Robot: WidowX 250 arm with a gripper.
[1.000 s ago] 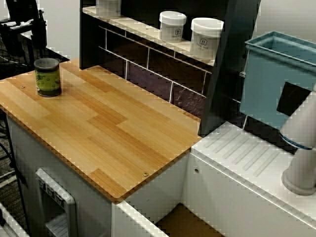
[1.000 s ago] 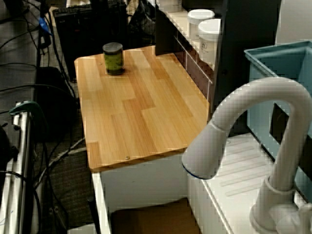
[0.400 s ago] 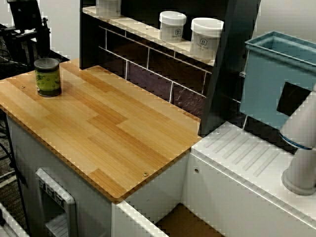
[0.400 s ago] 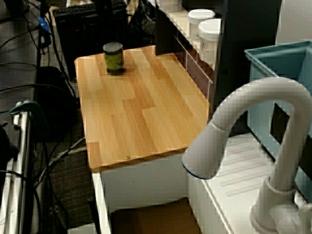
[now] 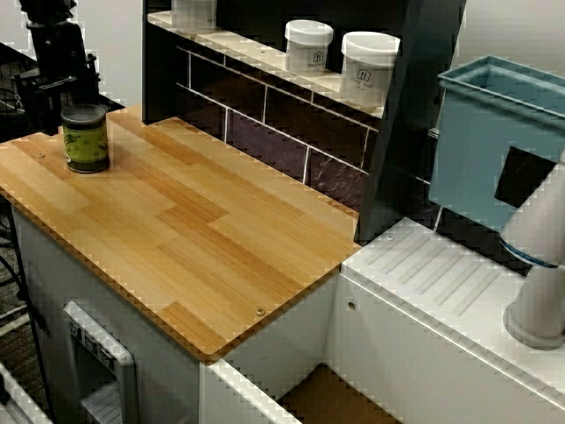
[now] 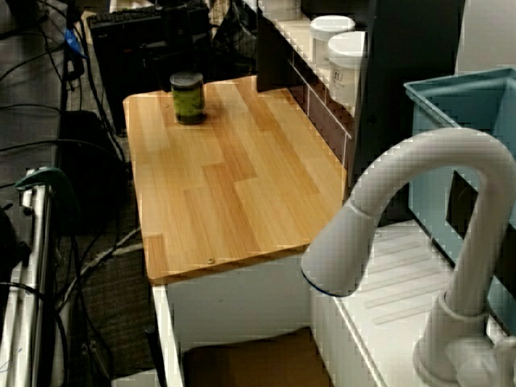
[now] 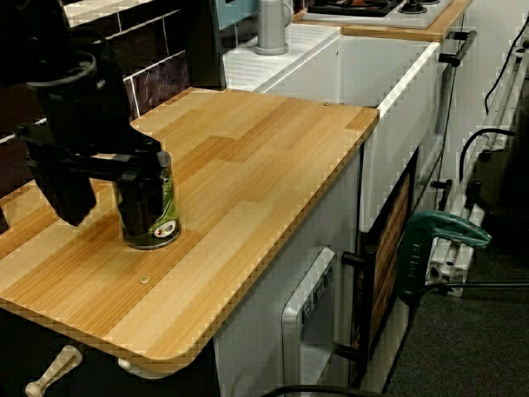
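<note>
In the last second the gripper (image 7: pixel 106 211) has come down and now hangs wide open and empty just beside the green can (image 5: pixel 86 138), which stands upright near the bench's corner, apparently untouched.

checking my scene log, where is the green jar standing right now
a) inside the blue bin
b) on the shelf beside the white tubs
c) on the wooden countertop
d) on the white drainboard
c: the green jar stands upright on the wooden countertop, near one corner, with the open gripper right at it.
</note>
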